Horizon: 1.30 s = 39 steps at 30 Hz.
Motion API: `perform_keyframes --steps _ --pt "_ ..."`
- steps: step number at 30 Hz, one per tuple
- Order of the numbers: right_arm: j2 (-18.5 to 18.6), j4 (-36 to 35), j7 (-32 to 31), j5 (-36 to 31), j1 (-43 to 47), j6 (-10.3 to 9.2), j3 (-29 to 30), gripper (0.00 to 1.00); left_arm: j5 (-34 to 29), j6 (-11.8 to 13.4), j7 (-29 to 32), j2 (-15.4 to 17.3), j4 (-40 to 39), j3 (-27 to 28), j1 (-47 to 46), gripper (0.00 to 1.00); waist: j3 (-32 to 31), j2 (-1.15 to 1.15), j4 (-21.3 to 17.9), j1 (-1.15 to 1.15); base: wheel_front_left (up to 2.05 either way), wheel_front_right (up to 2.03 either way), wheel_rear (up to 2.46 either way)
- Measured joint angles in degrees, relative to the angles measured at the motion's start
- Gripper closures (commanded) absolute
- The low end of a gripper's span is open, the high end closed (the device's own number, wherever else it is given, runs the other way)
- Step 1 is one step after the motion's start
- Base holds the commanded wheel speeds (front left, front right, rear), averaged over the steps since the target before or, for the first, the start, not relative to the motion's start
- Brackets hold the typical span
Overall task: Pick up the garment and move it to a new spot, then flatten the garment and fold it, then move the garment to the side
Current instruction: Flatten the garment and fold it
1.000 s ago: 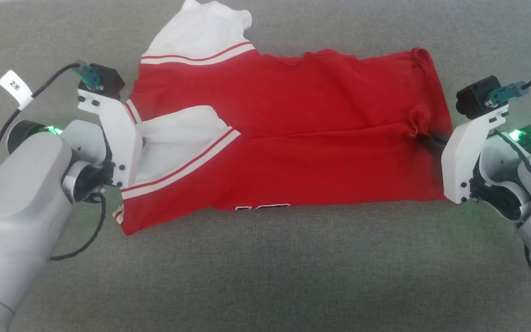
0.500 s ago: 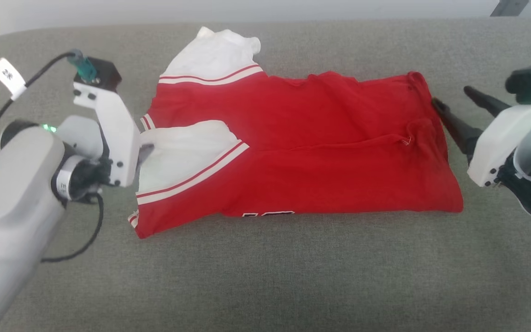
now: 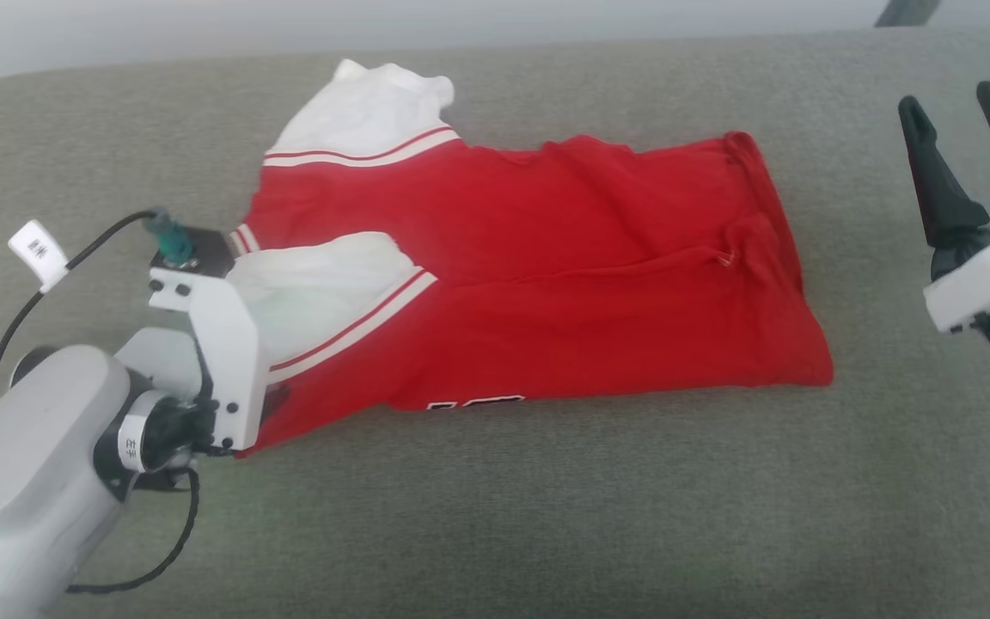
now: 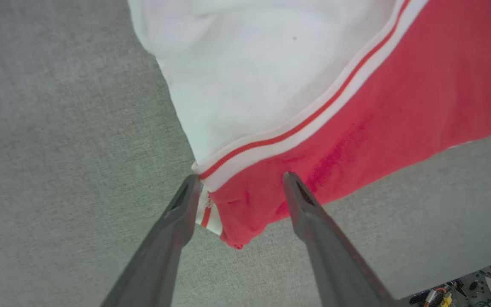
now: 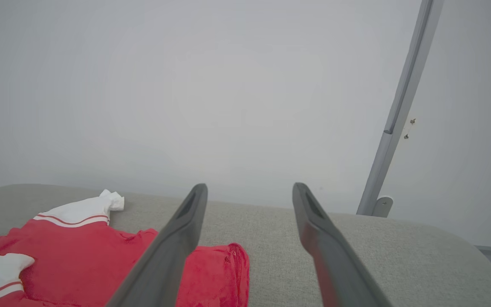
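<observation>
The garment [image 3: 538, 284], a red jersey with white sleeves and striped trim, lies folded lengthwise on the grey cushion [image 3: 495, 516]. Only the top of its dark number peeks out at the front fold [image 3: 473, 402]. My left gripper [image 4: 239, 181] is open, its fingers straddling the garment's [image 4: 356, 106] lower left corner just below the striped sleeve trim; in the head view its white wrist mount [image 3: 220, 361] hides the fingers. My right gripper [image 3: 963, 112] is open and raised off to the garment's right, clear of the cloth. Its fingers [image 5: 186, 221] point at the wall, with the garment [image 5: 79, 256] low on the left.
A pale wall rises behind the cushion's back edge [image 3: 495, 52]. A grey metal post [image 5: 399, 106] stands at the right rear. A black cable with a white tag [image 3: 38, 251] loops beside my left arm. Bare cushion stretches in front of and to the right of the garment.
The right gripper let go of the garment's right hem, drew back and swung upward, open. The left gripper slid from the white sleeve down to the lower left corner. The head camera also shifted.
</observation>
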State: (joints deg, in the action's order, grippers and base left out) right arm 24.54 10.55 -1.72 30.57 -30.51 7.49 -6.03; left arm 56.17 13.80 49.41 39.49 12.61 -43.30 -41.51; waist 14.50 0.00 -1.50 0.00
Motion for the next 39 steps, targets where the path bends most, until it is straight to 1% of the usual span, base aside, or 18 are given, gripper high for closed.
perform_keyframes --steps 4,6,10,12,13,14,15,21,26,28,37,38,39 --pt "-3.48 -5.28 -0.87 -3.03 3.92 0.00 4.82 0.00 1.10 1.68 0.26 0.58 0.80 0.78 1.76 0.00 0.62 0.00 -1.35 0.00 0.00 0.00 0.00" --pt "-4.83 -7.54 -1.85 -4.36 5.83 0.00 6.48 0.00 1.57 2.04 0.21 0.94 1.82 1.22 2.59 0.00 1.03 0.00 -1.96 0.00 0.00 0.00 0.00" --pt "-7.01 -10.67 -3.74 -5.17 8.66 0.00 8.28 0.00 2.94 2.09 -0.74 0.74 4.34 2.15 3.30 0.00 1.88 0.00 -2.98 0.00 0.00 0.00 0.00" --pt "-7.71 -11.55 -4.88 -5.28 9.72 0.00 8.64 0.00 3.30 1.70 -1.53 0.52 5.65 2.37 3.63 0.00 2.26 0.00 -3.27 0.00 0.00 0.00 0.00" --pt "-7.97 -11.82 -5.70 -5.28 10.17 0.00 8.64 0.00 3.35 1.22 -1.59 0.33 6.27 2.40 3.66 0.16 2.40 0.00 -3.36 0.00 0.00 0.00 0.00" --pt "-8.10 -11.85 -6.71 -5.26 10.65 0.00 8.60 0.00 3.68 0.69 -2.00 0.09 6.91 2.68 3.66 0.67 2.53 0.00 -3.40 0.00 0.00 0.00 0.00" --pt "-8.02 -11.71 -9.47 -4.93 11.67 0.00 8.24 0.00 4.02 -0.46 -2.87 -0.43 8.13 2.83 3.67 1.00 2.69 0.00 -3.30 0.00 0.00 0.00 0.00" --pt "-6.92 -9.10 -18.60 -3.24 12.95 -0.01 6.59 0.00 3.71 -3.10 -4.61 -2.15 10.93 2.16 2.58 1.00 3.15 0.00 -1.98 0.00 0.00 0.00 0.00" --pt "-5.81 -5.23 -26.27 -0.86 12.62 -0.01 4.50 0.00 3.37 -4.23 -5.24 -3.85 12.12 1.62 1.37 1.00 3.72 0.00 -0.40 0.00 0.00 0.00 0.00" --pt "-4.87 -3.60 -29.80 -0.80 12.18 -0.01 3.80 0.00 3.30 -4.86 -5.69 -4.43 12.41 1.38 0.97 1.00 4.02 0.00 0.31 0.00 0.00 0.00 0.00" --pt "-3.88 2.38 -41.51 0.01 7.42 -0.01 1.67 0.00 2.90 -6.82 -7.31 -6.76 13.96 0.76 -0.58 1.00 5.21 0.01 2.79 0.00 0.00 0.00 0.00" --pt "-3.52 2.57 -42.24 -0.09 7.01 -0.01 1.02 1.00 2.85 -7.11 -7.55 -7.03 14.21 0.67 -0.75 1.00 5.29 0.00 3.00 0.00 0.00 0.00 0.00" --pt "-3.04 2.60 -42.57 -0.38 6.68 -0.01 0.38 1.00 2.72 -7.40 -7.99 -7.20 14.45 0.59 -0.80 1.00 5.38 0.00 3.19 0.00 0.00 0.00 0.00"
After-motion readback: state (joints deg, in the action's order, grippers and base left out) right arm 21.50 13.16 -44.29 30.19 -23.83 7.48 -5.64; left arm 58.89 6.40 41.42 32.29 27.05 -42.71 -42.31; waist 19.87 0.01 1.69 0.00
